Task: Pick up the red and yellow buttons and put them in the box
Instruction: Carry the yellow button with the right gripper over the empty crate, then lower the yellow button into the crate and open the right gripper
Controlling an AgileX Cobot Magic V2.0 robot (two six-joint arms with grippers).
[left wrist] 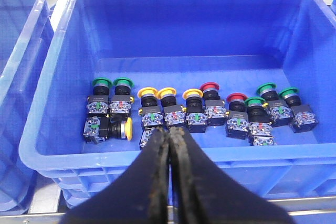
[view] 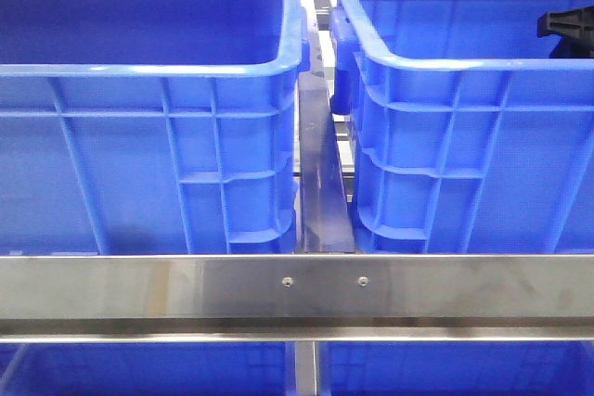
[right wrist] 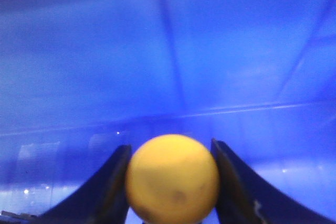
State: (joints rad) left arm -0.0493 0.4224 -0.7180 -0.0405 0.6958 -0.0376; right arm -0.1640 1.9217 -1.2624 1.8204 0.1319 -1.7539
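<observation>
— Steel first: what is that bar point(view: 297, 287) across the lower part of the front view?

— Part of a metal rack, with 2 screws at its middle. Behind it stand 2 blue bins, the left bin point(view: 148, 118) and the right bin point(view: 464, 118), with a narrow gap between them. Black arm hardware point(view: 568, 30) shows at the upper right edge.

— And the left gripper point(left wrist: 169, 145)?

— Its 2 dark fingers are pressed together at the bottom centre of the left wrist view, nothing between them. Beyond them a button bin point(left wrist: 52, 145) holds a row of push buttons: green caps at both ends, yellow buttons point(left wrist: 157, 97) and red buttons point(left wrist: 223, 94) in the middle, one yellow one lying on its side at lower left.

— The right gripper point(right wrist: 170, 179)?

— Pinching a yellow button point(right wrist: 172, 178) at the bottom centre, a finger on each side. Blurred blue plastic fills the rest, probably a bin's inside.
</observation>
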